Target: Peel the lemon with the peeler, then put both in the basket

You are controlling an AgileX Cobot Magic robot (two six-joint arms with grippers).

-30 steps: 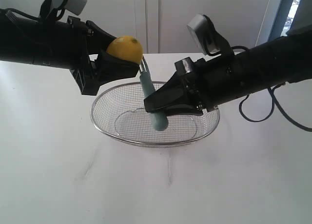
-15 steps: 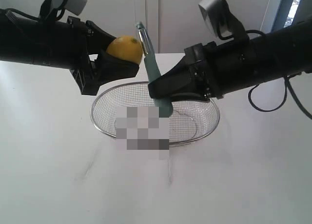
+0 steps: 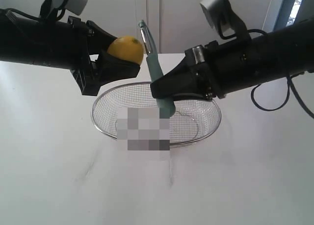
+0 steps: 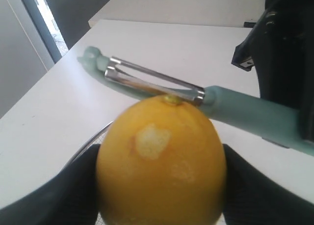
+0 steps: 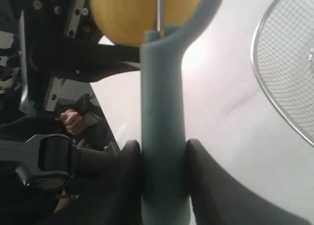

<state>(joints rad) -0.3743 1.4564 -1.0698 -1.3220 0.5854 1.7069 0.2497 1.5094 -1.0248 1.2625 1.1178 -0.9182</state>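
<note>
Lemon [image 3: 126, 47]: pinched in left tool [image 3: 121, 56], upper left of frame.
Peeler [image 3: 153, 68]: handle pinched in right tool [image 3: 159, 93], blade against lemon's tip.
Basket [image 3: 206, 132]: on white surface [image 3: 59, 176], centre of frame.

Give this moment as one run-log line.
left gripper: shut on lemon | right gripper: shut on peeler | blade at lemon tip | basket: neither inside yet

The 2 arms reach toward each other, left tool [image 3: 125, 56] and right tool [image 3: 159, 91] both clamped.

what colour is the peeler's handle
Pale teal-green. The peeler handle shows best in the right wrist view, gripped between the jaws.
</note>
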